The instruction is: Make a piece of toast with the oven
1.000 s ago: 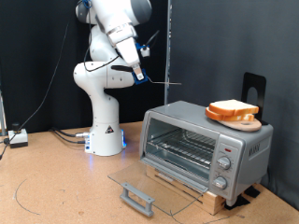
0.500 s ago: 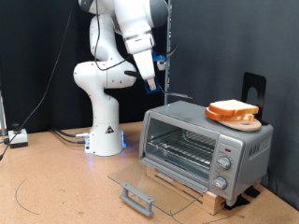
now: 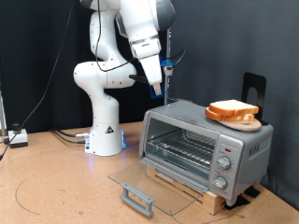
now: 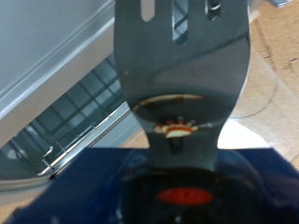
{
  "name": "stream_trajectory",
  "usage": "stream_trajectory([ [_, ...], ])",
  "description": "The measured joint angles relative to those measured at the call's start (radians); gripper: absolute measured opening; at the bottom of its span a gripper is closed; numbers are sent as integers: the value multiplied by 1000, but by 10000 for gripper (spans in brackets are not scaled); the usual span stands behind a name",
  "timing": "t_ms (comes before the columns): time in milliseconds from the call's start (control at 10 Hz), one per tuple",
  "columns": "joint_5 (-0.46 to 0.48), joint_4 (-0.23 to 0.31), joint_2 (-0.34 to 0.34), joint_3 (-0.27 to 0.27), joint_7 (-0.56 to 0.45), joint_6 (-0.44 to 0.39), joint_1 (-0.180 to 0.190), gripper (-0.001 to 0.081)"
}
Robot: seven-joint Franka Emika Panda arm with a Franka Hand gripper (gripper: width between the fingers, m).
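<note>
The silver oven stands at the exterior view's right on a wooden base, its glass door folded down flat and its wire rack bare. Two bread slices lie stacked on the oven's top; the upper piece of toast has a pale face and an orange-brown crust. My gripper hangs above the oven's left end, shut on a black-handled metal spatula. The wrist view shows the slotted blade over the oven's top edge and rack.
The door's grey bar handle sticks out over the table at the front. Round knobs sit on the oven's right panel. A black stand rises behind the oven. Cables lie by the arm's white base.
My arm has moved slightly toward the exterior view's right and down, keeping the gripper and spatula near the oven's left end.
</note>
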Motion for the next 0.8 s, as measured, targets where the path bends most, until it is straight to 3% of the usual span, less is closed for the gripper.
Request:
stream_trajectory([
  [200,-8,26,41,17,-1,-28,0,416],
  [500,10,47,85,39,0,26,3,416],
  [800,11,68,123,62,1,30,4,416],
])
